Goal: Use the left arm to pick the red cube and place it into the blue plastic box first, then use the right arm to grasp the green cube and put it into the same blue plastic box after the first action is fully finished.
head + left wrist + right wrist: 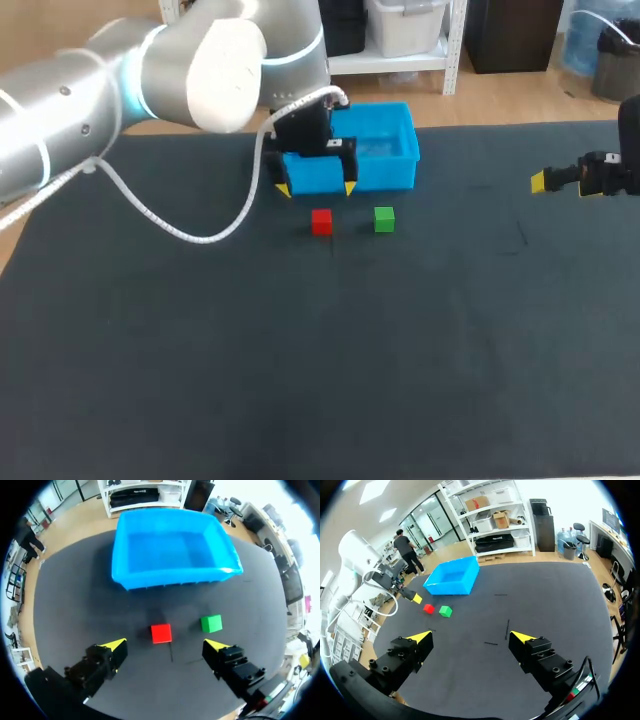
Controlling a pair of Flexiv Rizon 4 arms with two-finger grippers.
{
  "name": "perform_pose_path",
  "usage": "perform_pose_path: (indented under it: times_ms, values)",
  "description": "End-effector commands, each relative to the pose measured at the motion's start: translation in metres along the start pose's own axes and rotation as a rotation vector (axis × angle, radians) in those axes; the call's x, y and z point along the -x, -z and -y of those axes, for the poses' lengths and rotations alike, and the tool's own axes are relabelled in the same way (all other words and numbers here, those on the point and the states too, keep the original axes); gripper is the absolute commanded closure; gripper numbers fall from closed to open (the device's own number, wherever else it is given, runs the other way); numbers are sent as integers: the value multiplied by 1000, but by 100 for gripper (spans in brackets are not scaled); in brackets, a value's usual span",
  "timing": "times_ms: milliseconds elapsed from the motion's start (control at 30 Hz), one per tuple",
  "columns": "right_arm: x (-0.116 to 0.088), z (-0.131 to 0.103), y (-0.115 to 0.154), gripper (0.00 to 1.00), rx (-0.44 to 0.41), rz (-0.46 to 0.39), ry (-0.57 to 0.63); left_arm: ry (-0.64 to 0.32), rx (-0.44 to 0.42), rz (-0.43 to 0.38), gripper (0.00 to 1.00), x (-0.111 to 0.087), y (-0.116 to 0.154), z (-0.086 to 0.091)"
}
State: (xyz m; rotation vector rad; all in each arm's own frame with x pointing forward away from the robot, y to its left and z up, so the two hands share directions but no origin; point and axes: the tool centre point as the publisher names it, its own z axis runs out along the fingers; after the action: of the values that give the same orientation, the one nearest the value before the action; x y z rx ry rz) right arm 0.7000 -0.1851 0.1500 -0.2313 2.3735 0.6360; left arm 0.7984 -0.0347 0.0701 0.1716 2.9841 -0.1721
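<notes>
On the dark desk (300, 380), toward its 12 o'clock edge, stands the blue plastic box (385, 175). The red cube (321, 221) lies just at its 6 o'clock side, and the green cube (384, 219) rests near the red cube at that cube's 3 o'clock, the two apart. Left arm enters from 9 o'clock, a white cable (190, 235) looping from it over the desk. Left pincer (165, 644) hangs above the red cube, fingers spread wide and gripping nothing. In its wrist view the red cube sits on the desk between the two yellow tips, touching neither, with the green cube just ahead of one fingertip (215, 645). Right pincer (470, 637) is at the desk's 3 o'clock edge, likewise wide apart and empty, well away from both cubes.
</notes>
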Motion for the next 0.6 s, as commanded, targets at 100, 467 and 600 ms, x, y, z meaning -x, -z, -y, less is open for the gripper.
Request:
perform_pose_path:
  times_ms: [100,467,600]
  values:
    - [0,0,0,0,0,0,0,8,8,-9,0,0,-11,-4]
    - [0,0,0,0,0,0,0,34,26,39,0,-6,-38,-5]
    - [0,0,0,0,0,0,0,47,30,45,0,-6,-49,-6]
